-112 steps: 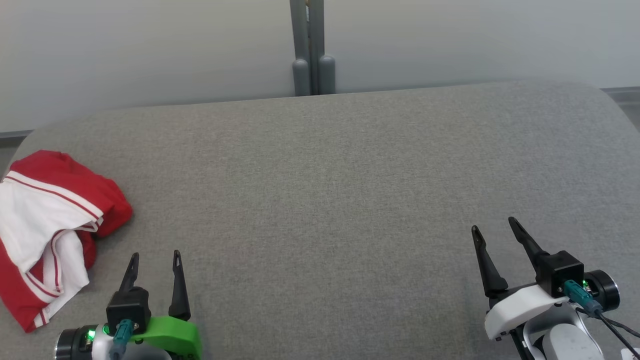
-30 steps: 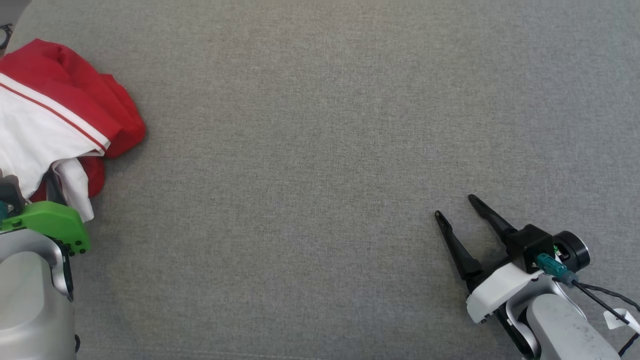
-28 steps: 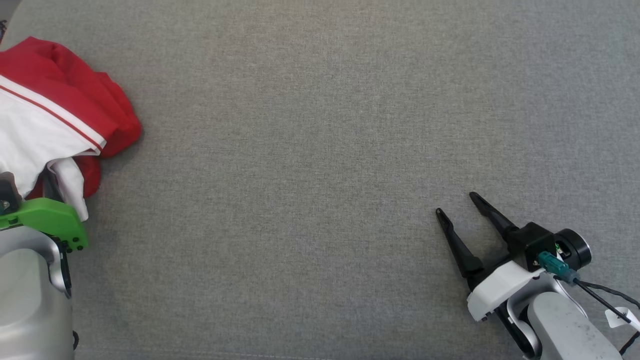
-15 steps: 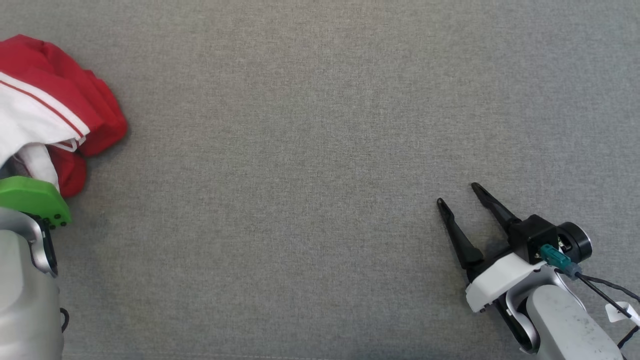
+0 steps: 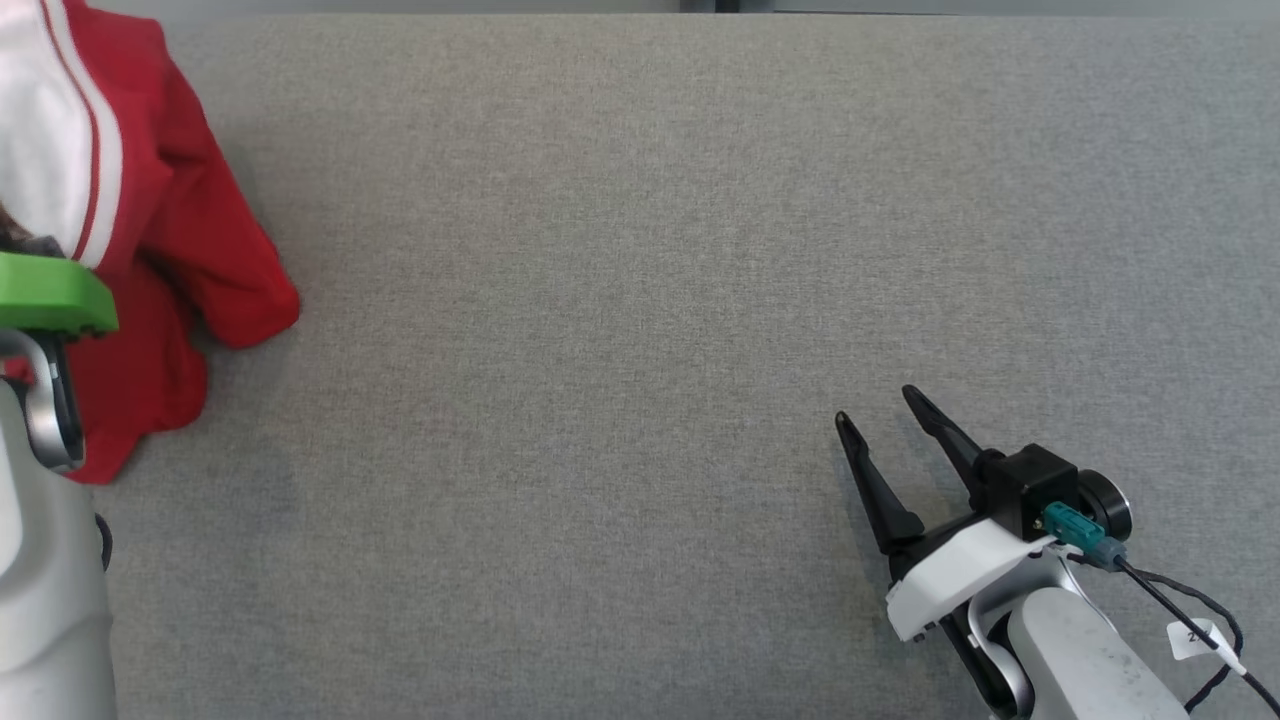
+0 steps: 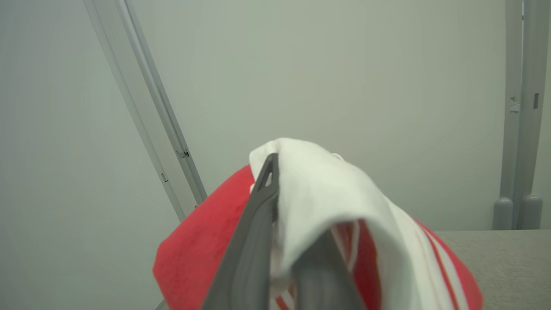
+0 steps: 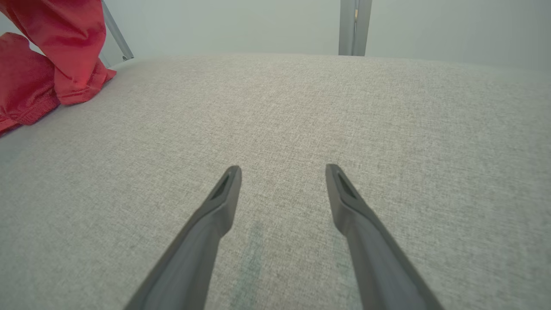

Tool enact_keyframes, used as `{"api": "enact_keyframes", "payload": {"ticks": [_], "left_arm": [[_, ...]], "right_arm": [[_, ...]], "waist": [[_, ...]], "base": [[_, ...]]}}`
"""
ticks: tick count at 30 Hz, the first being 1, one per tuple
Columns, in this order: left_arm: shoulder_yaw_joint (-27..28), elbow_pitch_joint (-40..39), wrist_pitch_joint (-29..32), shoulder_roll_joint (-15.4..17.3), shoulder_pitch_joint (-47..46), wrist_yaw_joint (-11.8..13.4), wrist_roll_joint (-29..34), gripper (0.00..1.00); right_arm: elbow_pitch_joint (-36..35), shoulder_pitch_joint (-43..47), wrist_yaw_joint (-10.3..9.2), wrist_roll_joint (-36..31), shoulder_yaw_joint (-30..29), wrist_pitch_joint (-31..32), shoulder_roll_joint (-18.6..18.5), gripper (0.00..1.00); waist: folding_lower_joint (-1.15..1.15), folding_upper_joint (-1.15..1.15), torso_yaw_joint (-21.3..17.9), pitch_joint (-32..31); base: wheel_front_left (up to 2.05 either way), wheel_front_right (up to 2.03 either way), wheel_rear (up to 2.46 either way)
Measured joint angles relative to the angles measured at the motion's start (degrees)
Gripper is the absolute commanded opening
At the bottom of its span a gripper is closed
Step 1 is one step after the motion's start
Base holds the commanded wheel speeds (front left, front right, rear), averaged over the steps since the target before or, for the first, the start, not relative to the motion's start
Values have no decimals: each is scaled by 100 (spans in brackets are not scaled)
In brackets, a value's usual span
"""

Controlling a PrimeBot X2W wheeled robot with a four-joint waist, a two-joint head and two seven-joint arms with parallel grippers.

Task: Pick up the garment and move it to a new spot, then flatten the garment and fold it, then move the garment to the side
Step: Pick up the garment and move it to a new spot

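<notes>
The garment [image 5: 170, 230] is red with white panels and thin red stripes, and it hangs at the far left of the head view. Its lower folds rest on the grey padded table [image 5: 640, 300]. In the left wrist view my left gripper [image 6: 277, 172] is shut on a white fold of the garment [image 6: 344, 193], which drapes over the right finger. In the head view the green left wrist mount [image 5: 45, 295] sits in front of the cloth. My right gripper [image 5: 877, 405] hovers open at the lower right with nothing between its fingers, far from the garment [image 7: 64, 43].
The table's far edge runs along the top of the head view. Behind it are a pale wall and a grey upright post [image 7: 353, 26]. A slanted grey rail [image 6: 146, 107] stands behind the garment. A cable with a white tag [image 5: 1195, 635] trails from the right wrist.
My left gripper has shut on the garment and raised it, so the heap now hangs stretched upward. The head camera has shifted. The right gripper stays open but has moved and sunk lower.
</notes>
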Motion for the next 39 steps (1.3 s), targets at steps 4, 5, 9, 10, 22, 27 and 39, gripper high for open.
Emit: {"api": "enact_keyframes", "payload": {"ticks": [4,5,9,10,22,27,39], "left_arm": [[-207,-570,0,-146,-37,-129,57,0],[-254,-688,0,-179,-38,-170,58,0],[-494,-1080,0,-369,-41,-313,51,0],[-583,-1154,0,-444,-41,-358,36,0],[-2185,-1471,0,-1318,110,-647,-635,0],[-3050,-1468,0,-1339,272,-414,-1327,0],[-3410,38,0,-1341,1023,-241,-1187,100]], "right_arm": [[11,55,0,31,-47,0,171,100],[14,67,0,43,-64,0,210,100],[33,147,0,59,-151,0,318,100],[40,177,0,63,-176,0,345,100],[111,401,0,80,-305,0,452,100],[135,413,0,89,-254,0,456,100],[79,413,0,152,-282,1,433,100]], "waist": [[0,0,-83,-164],[0,0,-113,-202],[0,0,-276,-341],[0,0,-322,-373],[0,0,-1064,-695],[0,0,-1414,-763],[0,0,-1941,-697]], "base": [[0,0,0],[0,0,0],[0,0,0],[0,0,0],[0,0,0],[0,0,0],[0,0,0]]}}
